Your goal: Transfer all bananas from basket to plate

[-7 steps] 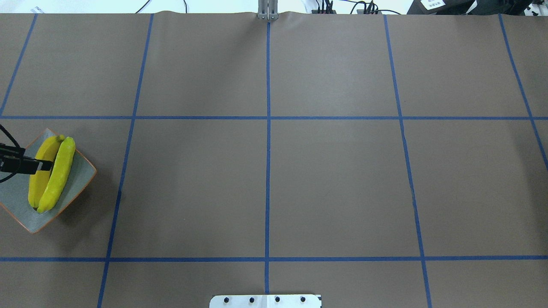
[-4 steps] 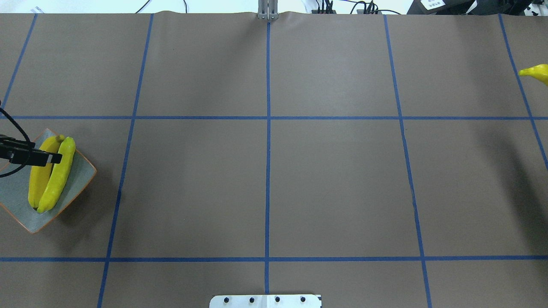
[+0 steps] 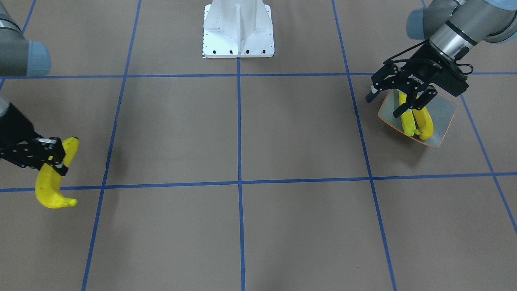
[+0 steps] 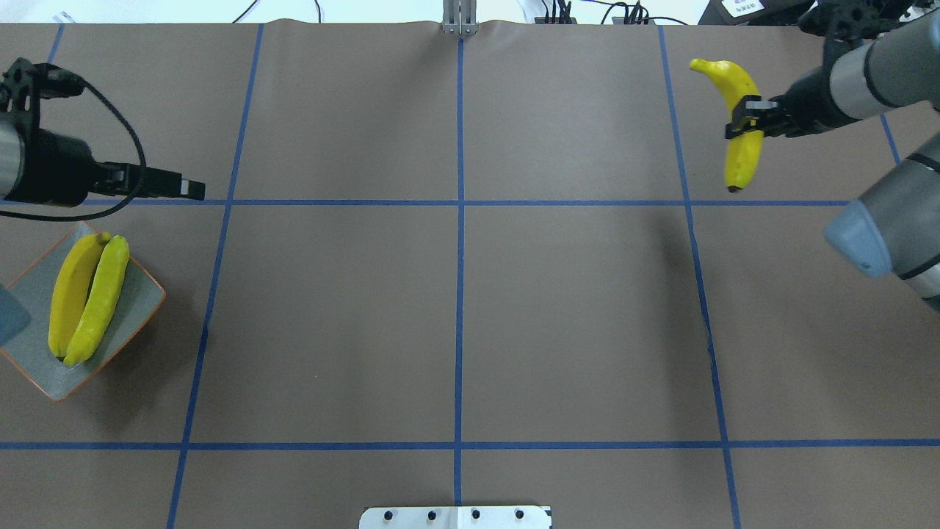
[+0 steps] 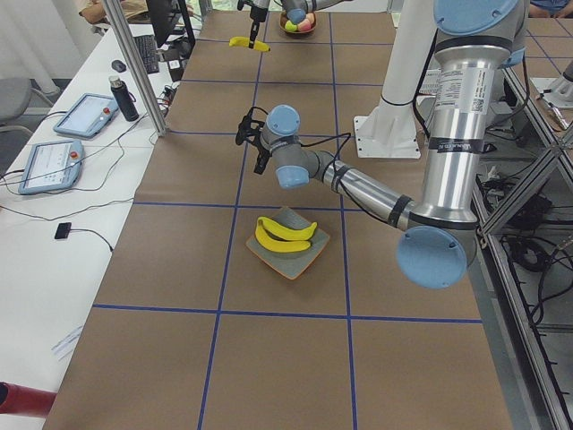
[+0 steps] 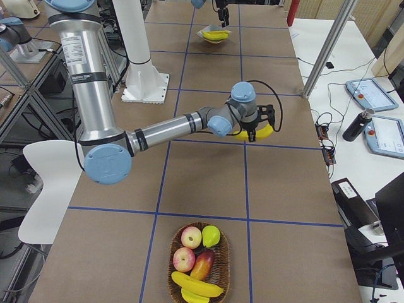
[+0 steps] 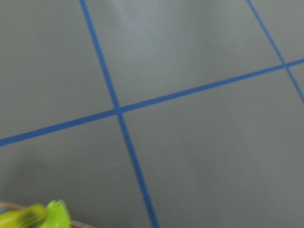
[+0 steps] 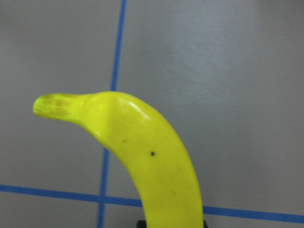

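Far left, two bananas (image 4: 84, 301) on plate (image 4: 139, 294). Left hand (image 4: 192, 189) spread wide, empty, above counter (image 4: 558, 323). Far right, right hand (image 4: 745, 117) clamped mid-length on third banana (image 4: 742, 158), aloft. Likely light, stiff, slick: best gripped mid-body.

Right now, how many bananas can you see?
4: two on the plate, one banana in the jaws of the right gripper, one in the basket; another may hide beneath it.
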Available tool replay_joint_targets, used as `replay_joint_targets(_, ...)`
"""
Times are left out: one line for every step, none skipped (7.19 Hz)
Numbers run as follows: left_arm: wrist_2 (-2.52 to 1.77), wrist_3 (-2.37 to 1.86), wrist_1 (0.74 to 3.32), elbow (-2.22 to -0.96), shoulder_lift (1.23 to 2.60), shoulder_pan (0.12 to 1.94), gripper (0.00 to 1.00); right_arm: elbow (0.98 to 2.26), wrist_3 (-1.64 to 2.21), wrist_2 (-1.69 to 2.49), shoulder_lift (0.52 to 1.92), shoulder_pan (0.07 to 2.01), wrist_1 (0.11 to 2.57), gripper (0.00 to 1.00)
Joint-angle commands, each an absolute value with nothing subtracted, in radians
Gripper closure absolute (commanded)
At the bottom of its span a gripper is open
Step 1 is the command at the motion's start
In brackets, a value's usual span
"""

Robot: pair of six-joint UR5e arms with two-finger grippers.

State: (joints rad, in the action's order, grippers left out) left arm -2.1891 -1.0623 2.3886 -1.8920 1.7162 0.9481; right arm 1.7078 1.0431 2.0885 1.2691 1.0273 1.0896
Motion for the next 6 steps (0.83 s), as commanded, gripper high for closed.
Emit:
replay_joint_targets(-2.189, -1.306, 2.402, -1.881, 1.9, 0.896, 0.0, 1.707, 1.395, 2.021, 1.102, 0.909, 1.098, 1.0)
replay_joint_targets(-2.189, -1.41, 2.402, -1.884, 1.967, 0.861, 0.0, 1.7, 1.495, 1.935, 1.035, 0.85, 1.104, 1.0)
replay_joint_targets(-2.189, -1.442, 2.402, -1.882, 2.002, 0.82, 0.0, 1.7, 1.559, 1.912, 0.996, 0.822, 1.117, 1.0)
replay_joint_targets(-2.187, -1.446, 2.402, -1.881, 2.019, 0.784, 0.0, 1.703, 1.619, 1.91, 0.944, 0.809, 1.167, 1.0)
replay_joint_targets(-2.187, -1.447, 2.402, -1.878, 2.028, 0.757, 0.0, 1.707, 1.722, 1.904, 0.901, 0.786, 1.164, 1.0)
replay_joint_targets(-2.184, -1.45, 2.402, -1.881, 2.051, 0.729, 0.0, 1.71, 1.803, 1.901, 0.861, 0.769, 1.166, 1.0)
